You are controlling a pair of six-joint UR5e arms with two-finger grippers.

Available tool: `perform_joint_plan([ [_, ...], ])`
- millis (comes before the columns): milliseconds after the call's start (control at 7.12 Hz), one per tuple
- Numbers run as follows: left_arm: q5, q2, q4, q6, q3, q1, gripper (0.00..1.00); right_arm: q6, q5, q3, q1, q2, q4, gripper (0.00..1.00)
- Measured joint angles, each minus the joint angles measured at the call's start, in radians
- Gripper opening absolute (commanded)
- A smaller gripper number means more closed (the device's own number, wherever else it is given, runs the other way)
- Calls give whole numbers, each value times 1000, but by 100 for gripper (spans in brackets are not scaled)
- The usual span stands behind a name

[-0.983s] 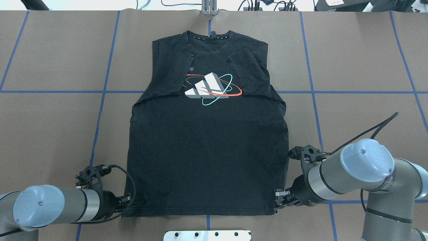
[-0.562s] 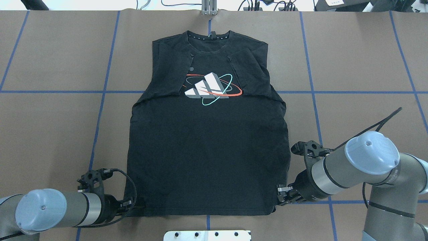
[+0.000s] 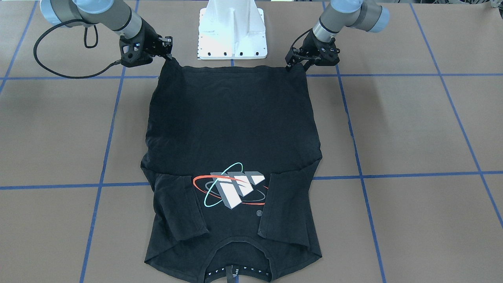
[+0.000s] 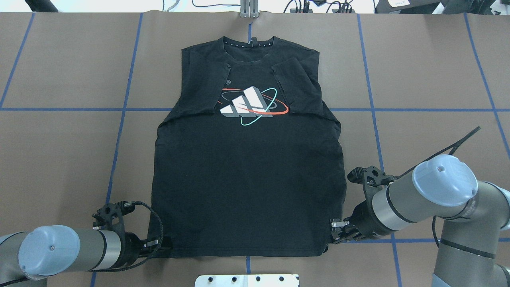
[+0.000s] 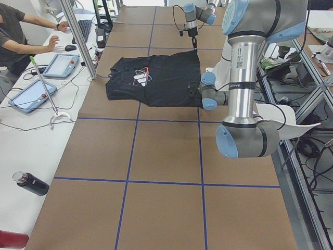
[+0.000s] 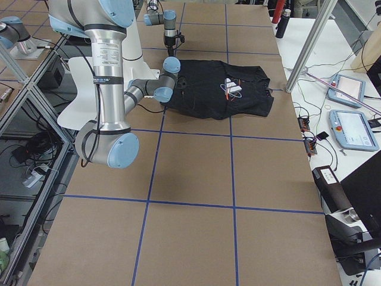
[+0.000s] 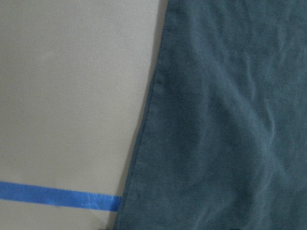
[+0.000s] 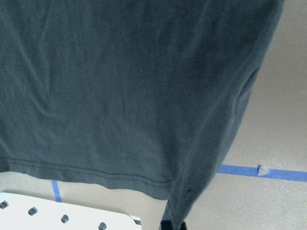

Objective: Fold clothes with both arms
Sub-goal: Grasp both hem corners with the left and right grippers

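Observation:
The black T-shirt (image 4: 247, 179) lies flat on the brown table, collar at the far edge, both sleeves folded in beside the white-grey logo (image 4: 249, 104). It also shows in the front view (image 3: 232, 118). My left gripper (image 4: 164, 242) is at the near-left hem corner, low over the table, and is still open, closing on it; it also shows in the front view (image 3: 294, 65). My right gripper (image 4: 331, 236) is shut on the near-right hem corner, which rises a little to it in the front view (image 3: 169, 55). The right wrist view shows the hem (image 8: 120, 179) hanging taut.
The white pedestal base plate (image 4: 247, 280) sits just behind the hem, between the arms. Blue tape lines (image 4: 398, 109) cross the table. A metal bracket (image 4: 249, 10) stands beyond the collar. An operator (image 5: 21, 31) and tablets (image 5: 60, 65) are at the far side bench.
Both grippers have moved only slightly, the right one with its hem corner. The upper part of the shirt has not moved.

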Motion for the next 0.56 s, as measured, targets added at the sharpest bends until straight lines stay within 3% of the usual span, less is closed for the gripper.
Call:
perform_joint_plan([
  [562,-5,2,10,2,-18,-1,0,0,0,-1,-1,-1,0,0],
])
